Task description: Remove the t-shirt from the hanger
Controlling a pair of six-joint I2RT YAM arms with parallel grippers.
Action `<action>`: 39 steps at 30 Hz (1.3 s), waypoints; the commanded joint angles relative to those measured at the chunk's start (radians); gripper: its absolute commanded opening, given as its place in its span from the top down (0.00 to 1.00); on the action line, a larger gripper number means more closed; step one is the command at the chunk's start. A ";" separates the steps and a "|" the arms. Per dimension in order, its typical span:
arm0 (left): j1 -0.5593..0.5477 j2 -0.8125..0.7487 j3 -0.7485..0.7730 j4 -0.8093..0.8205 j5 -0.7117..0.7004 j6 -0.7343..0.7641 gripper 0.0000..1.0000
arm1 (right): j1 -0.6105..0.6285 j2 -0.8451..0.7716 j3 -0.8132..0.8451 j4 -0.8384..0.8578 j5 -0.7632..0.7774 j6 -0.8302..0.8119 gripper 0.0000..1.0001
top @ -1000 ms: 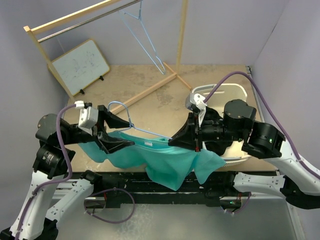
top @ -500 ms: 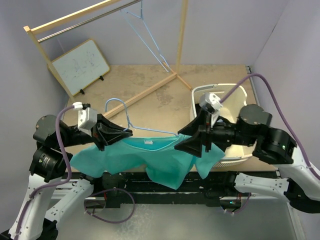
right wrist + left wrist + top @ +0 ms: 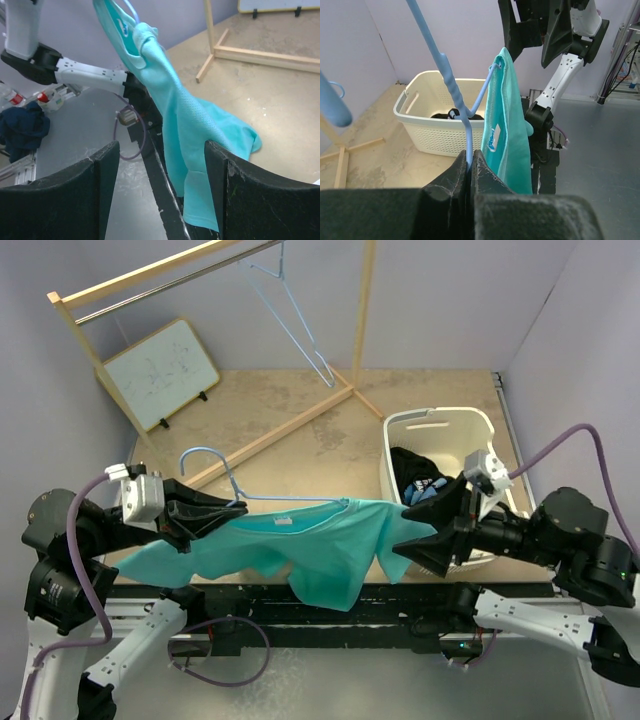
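The teal t-shirt (image 3: 310, 545) hangs over the table's front edge from the light blue hanger (image 3: 285, 501). The hanger's far end is still inside one shoulder (image 3: 496, 67). My left gripper (image 3: 236, 511) is shut on the hanger's wire just below the hook (image 3: 203, 454); the left wrist view shows the jaws pinching the blue wire (image 3: 469, 150), with the t-shirt (image 3: 509, 135) hanging beside them. My right gripper (image 3: 395, 548) stands open just right of the shirt's edge. In the right wrist view the t-shirt (image 3: 175, 112) hangs beyond the right gripper (image 3: 161, 150), with nothing between the fingers.
A white laundry basket (image 3: 478, 424) holding dark clothes stands at the right, close behind my right arm. A wooden clothes rack (image 3: 290, 420) carries another hanger (image 3: 300, 335) at the back. A small whiteboard (image 3: 160, 375) leans at the back left.
My left gripper shut on the hanger and pulled it left. My right gripper let go of the shirt, opened and drew back to the right.
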 commanded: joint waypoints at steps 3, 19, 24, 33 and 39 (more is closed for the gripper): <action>0.004 -0.003 0.028 0.018 0.030 -0.026 1.00 | 0.001 0.053 -0.019 0.060 0.051 -0.035 0.29; 0.003 -0.004 0.103 -0.077 0.023 0.007 1.00 | 0.000 0.074 0.140 -0.098 0.124 -0.125 0.27; 0.003 -0.003 0.106 -0.058 0.025 -0.007 1.00 | 0.001 0.095 0.047 -0.013 -0.023 -0.155 0.26; 0.004 -0.014 0.112 -0.063 0.024 -0.018 1.00 | 0.001 0.130 -0.021 0.078 -0.049 -0.175 0.46; 0.003 -0.032 0.116 -0.130 -0.062 0.025 1.00 | 0.001 0.126 0.000 0.020 0.277 -0.054 1.00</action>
